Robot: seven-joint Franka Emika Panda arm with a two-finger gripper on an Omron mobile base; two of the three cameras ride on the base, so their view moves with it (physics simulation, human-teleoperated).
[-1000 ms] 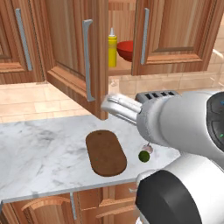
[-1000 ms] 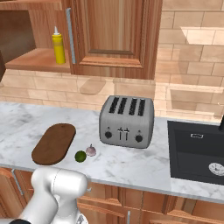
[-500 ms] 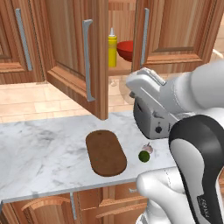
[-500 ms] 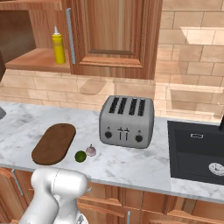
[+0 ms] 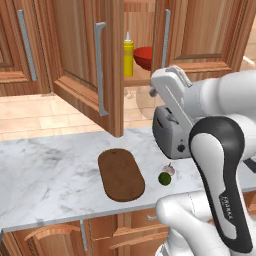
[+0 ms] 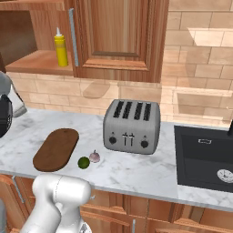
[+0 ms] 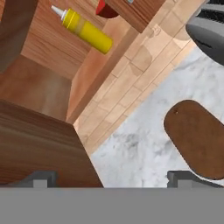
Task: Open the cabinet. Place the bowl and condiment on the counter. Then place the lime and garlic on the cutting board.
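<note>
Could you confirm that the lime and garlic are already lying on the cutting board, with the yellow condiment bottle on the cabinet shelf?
Not quite: the lime and garlic lie on the counter beside the cutting board, not on it, as the right base view shows. The condiment does stand on the cabinet shelf.

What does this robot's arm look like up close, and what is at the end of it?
The arm is made of chunky, rounded, glossy white segments joined by dark grey to black bands at the joints, with small light lettering running down one link. No loose cables show. In the hand view the gripper ends in two small, blocky grey jaws.
</note>
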